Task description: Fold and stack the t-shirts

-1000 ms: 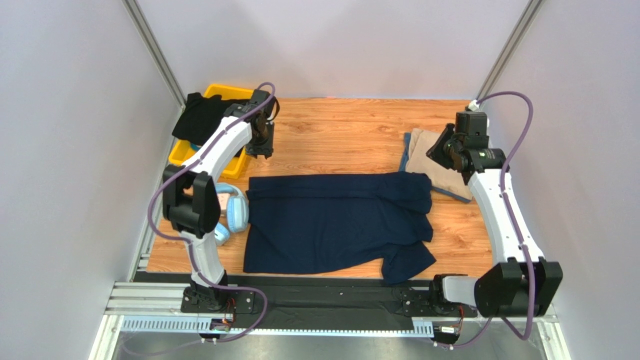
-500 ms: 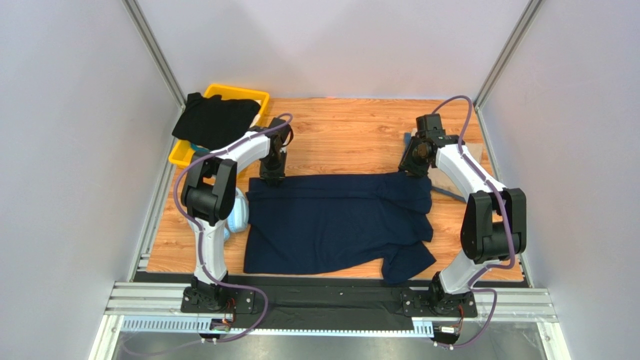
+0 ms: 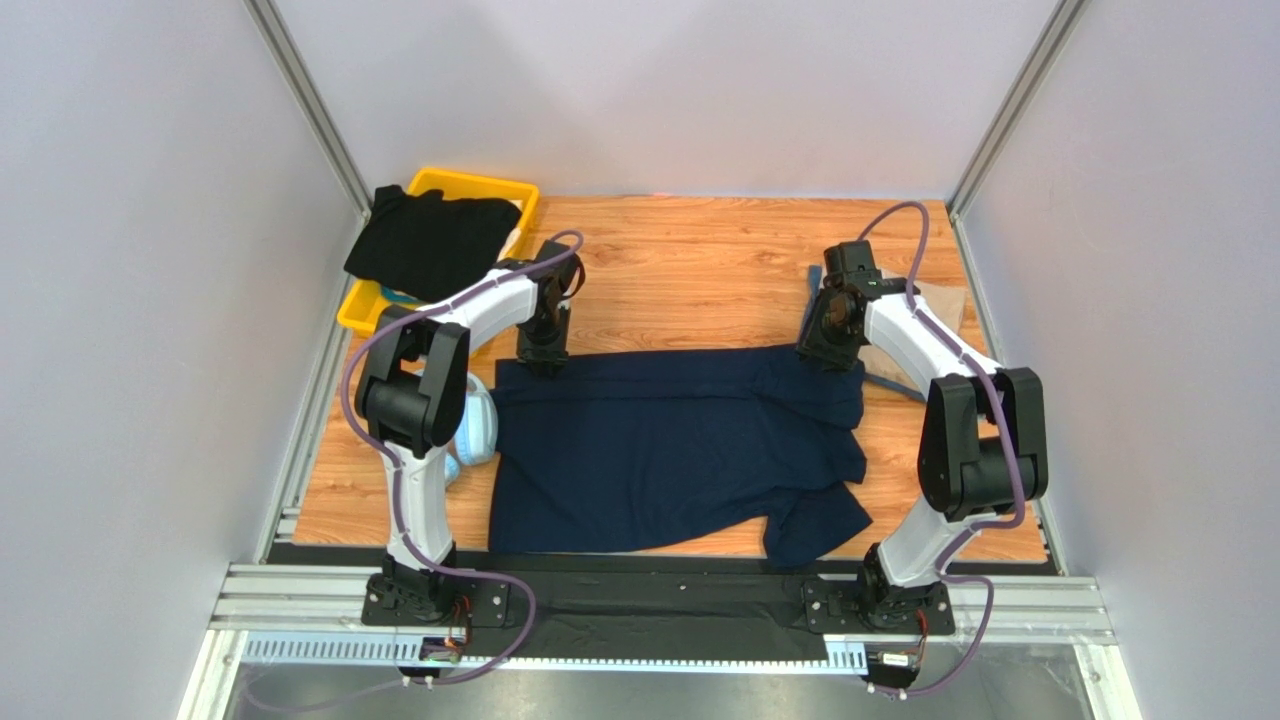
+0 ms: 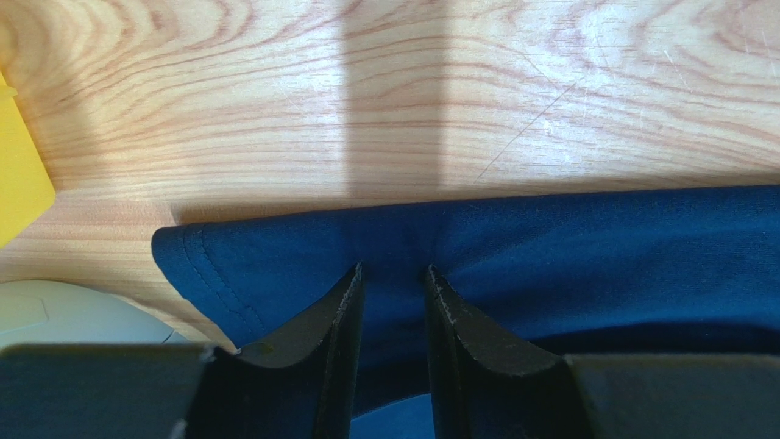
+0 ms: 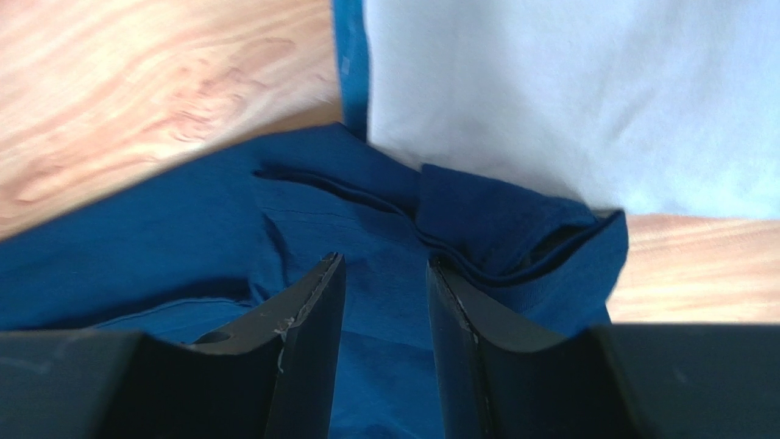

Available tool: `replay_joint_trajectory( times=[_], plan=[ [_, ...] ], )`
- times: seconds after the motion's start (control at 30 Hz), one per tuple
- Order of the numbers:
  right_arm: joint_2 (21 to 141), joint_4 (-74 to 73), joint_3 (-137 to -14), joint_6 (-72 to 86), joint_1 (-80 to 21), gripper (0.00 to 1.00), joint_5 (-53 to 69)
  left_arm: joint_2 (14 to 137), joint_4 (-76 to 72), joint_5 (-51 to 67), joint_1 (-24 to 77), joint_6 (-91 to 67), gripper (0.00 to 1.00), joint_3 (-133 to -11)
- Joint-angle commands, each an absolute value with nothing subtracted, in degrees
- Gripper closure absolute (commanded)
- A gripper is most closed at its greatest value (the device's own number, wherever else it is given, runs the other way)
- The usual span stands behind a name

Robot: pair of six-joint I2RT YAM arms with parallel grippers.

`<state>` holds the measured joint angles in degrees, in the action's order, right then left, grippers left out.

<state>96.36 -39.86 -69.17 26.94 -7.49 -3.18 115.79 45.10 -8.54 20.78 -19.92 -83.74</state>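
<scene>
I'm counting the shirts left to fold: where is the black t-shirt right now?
In the top view, the black t-shirt lies at the far left corner, draped over the yellow bin, beyond the navy t-shirt spread at the centre.

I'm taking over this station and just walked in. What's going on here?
Two robot arms are working on a navy t-shirt spread on the wooden table. The left gripper sits at its far left corner and the right gripper at its far right corner, fingers apart over the cloth, nothing pinched yet. A black shirt hangs over the yellow bin, and a tan shirt lies beside the right gripper.
</scene>
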Motion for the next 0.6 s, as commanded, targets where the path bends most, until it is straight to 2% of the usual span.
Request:
replay_joint_trajectory(
  times=[0.0, 0.17, 0.37, 0.57],
  plan=[
    [93.1, -40.7, -67.6, 26.1, -7.9, 0.52, -7.5, 113.9, 44.7, -10.6, 20.9, -20.2, 0.63, -84.0],
    [86.0, -40.4, -63.9, 25.2, -7.8, 0.38, -11.1, 114.4, 44.7, -10.5, 20.9, -20.1, 0.63, -84.3],
    [76.2, -40.2, -59.3, 27.0, -7.7, 0.31, -18.7, 114.8, 44.3, -9.5, 21.0, -20.6, 0.63, -83.1],
    [78.5, -41.0, -58.6, 28.6, -6.6, 0.29, -20.1, 114.3, 44.2, -10.0, 21.2, -20.0, 0.63, -83.2]
  ],
)
